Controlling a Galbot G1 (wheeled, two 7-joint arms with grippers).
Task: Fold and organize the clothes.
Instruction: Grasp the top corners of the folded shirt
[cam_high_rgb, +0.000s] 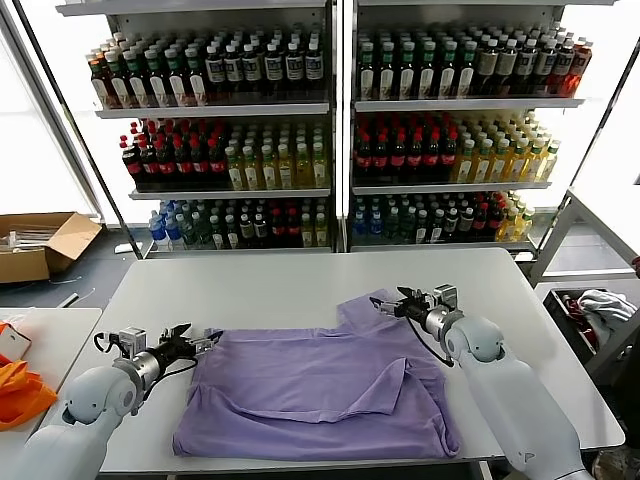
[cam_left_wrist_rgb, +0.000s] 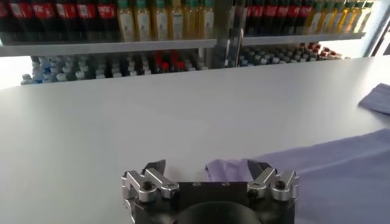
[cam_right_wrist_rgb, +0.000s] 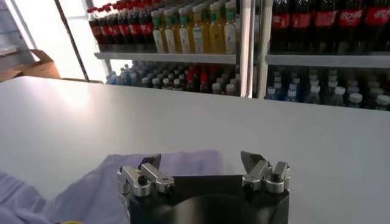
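Observation:
A lavender T-shirt (cam_high_rgb: 320, 390) lies spread on the white table (cam_high_rgb: 270, 290), partly folded, with one sleeve (cam_high_rgb: 375, 310) pointing to the far right. My left gripper (cam_high_rgb: 192, 343) is open and empty, low at the shirt's far-left corner; that corner (cam_left_wrist_rgb: 228, 170) shows between its open jaws (cam_left_wrist_rgb: 207, 171). My right gripper (cam_high_rgb: 390, 303) is open and empty, just above the far-right sleeve (cam_right_wrist_rgb: 183, 164), which lies under its jaws (cam_right_wrist_rgb: 201, 163).
Shelves of bottled drinks (cam_high_rgb: 330, 130) stand behind the table. A cardboard box (cam_high_rgb: 40, 245) sits on the floor at far left. A side table with an orange item (cam_high_rgb: 20, 395) is at left. A bin with cloths (cam_high_rgb: 600, 310) is at right.

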